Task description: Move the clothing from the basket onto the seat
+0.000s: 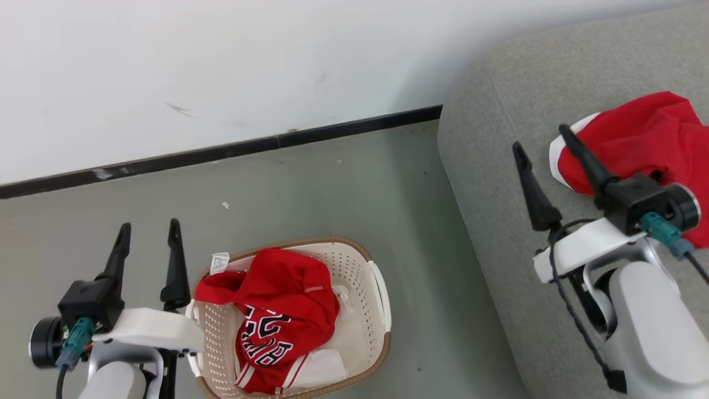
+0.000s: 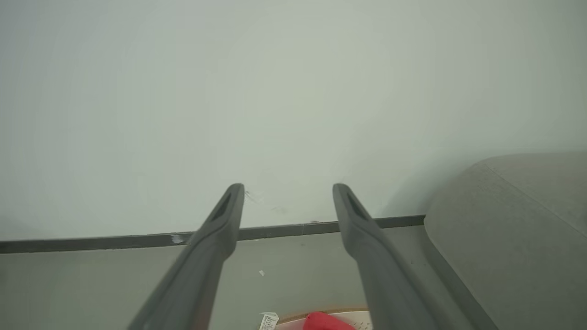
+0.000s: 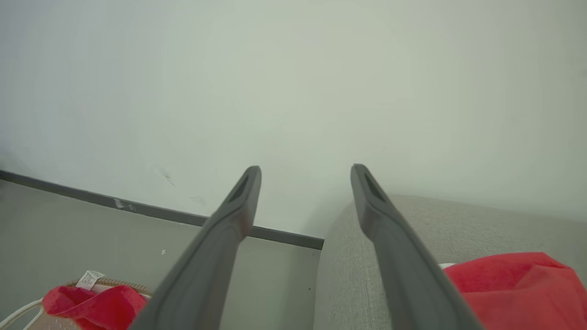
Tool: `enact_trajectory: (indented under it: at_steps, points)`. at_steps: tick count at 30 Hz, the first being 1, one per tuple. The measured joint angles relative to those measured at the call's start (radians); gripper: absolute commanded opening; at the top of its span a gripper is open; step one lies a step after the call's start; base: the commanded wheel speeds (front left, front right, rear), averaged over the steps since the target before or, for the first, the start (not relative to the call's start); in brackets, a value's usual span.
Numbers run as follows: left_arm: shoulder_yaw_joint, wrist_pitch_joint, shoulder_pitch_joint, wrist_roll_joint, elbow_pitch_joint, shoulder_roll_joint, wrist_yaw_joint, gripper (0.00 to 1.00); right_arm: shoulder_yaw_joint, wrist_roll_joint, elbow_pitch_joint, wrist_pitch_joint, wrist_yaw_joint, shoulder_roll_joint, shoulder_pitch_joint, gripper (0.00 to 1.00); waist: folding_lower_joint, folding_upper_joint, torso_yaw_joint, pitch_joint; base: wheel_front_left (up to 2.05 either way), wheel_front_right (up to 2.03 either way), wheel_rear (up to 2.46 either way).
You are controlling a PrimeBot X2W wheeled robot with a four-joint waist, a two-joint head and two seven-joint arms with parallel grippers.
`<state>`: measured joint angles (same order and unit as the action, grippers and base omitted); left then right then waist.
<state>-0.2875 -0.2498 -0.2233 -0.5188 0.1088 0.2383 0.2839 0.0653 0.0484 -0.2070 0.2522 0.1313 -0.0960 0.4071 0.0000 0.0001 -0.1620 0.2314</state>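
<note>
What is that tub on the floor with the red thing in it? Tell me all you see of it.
A cream plastic laundry basket, rounded-rectangular, walls dotted with small holes, with a brown woven-look rim and a white side handle. It stands upright on the grey floor, apart from the sofa. A crumpled red garment with dark numerals lies inside, reaching its rim.

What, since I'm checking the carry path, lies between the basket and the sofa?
In the head view, just bare floor, with a few tiny specks, runs between the basket and the sofa.
</note>
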Motion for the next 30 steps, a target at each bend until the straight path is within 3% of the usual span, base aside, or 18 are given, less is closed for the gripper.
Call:
enact_trajectory:
  at_steps: [7,30]
  points:
    - [0.053,-0.003,0.075,0.002,-0.002,0.002,0.021,1.00,0.042,0.000,0.003,0.000,0.000,0.012,-0.073,1.00,0.0000,0.0000,0.044,-0.050,0.00,0.00,0.00]
    - [0.081,-0.003,0.211,0.055,-0.048,-0.025,0.003,1.00,0.023,-0.006,0.021,0.000,0.000,0.041,-0.296,1.00,0.0000,0.0000,0.118,-0.184,0.00,0.00,0.00]
